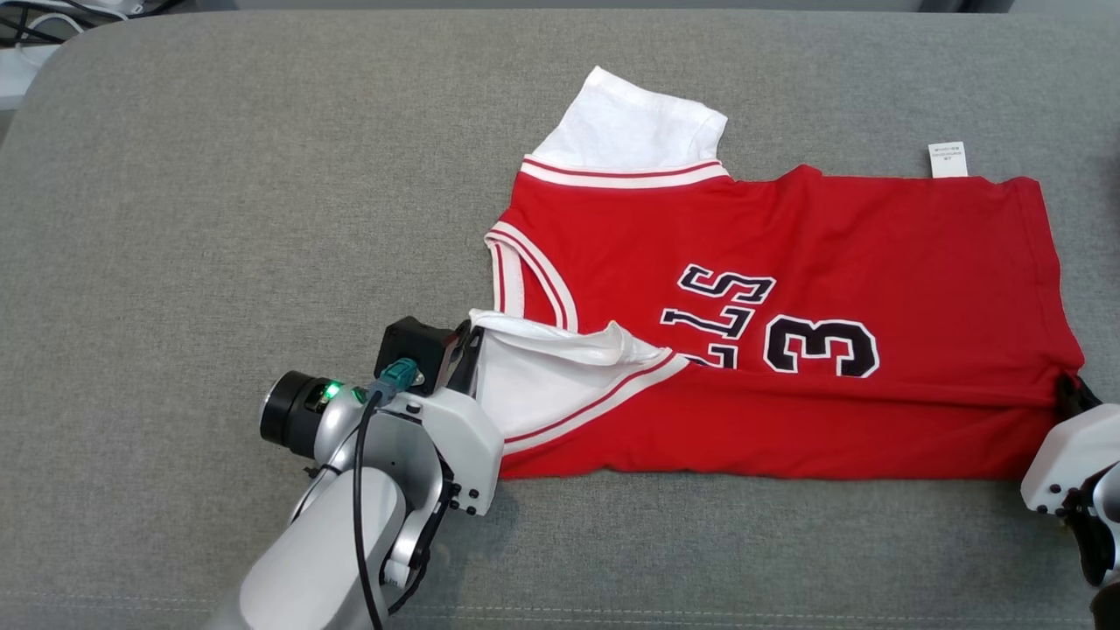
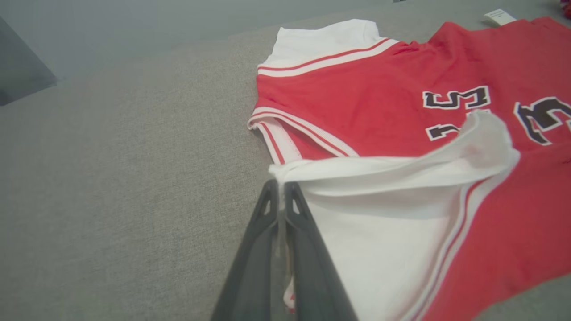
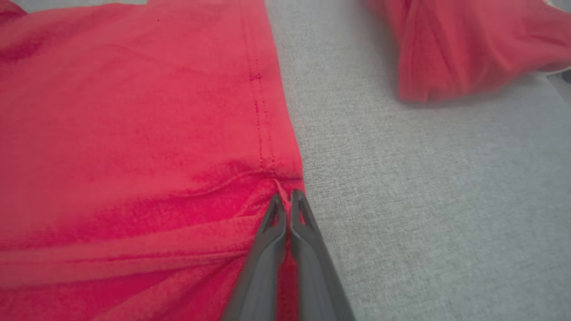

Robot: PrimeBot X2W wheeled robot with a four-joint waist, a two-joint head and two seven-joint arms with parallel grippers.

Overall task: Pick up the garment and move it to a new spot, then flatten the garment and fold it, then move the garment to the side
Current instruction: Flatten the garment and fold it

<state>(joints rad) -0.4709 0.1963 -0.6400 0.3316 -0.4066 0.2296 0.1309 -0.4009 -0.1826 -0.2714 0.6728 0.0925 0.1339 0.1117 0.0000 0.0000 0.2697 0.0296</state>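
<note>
right claw point(image 1: 1069, 387) cut off, seemingly gripping garment point(image 1: 787, 254)

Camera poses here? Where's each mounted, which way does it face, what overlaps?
Head: on the robot's head, facing forward and down at the jersey on the cushion; left forearm lower left, right wrist at right edge.
Left wrist: on the left arm, looking along the left gripper, shut on the jersey's white sleeve.
Right wrist: on the right arm, looking along the right gripper, shut on the jersey's red hem.
Shared: head and left wrist both show the tag.
</note>
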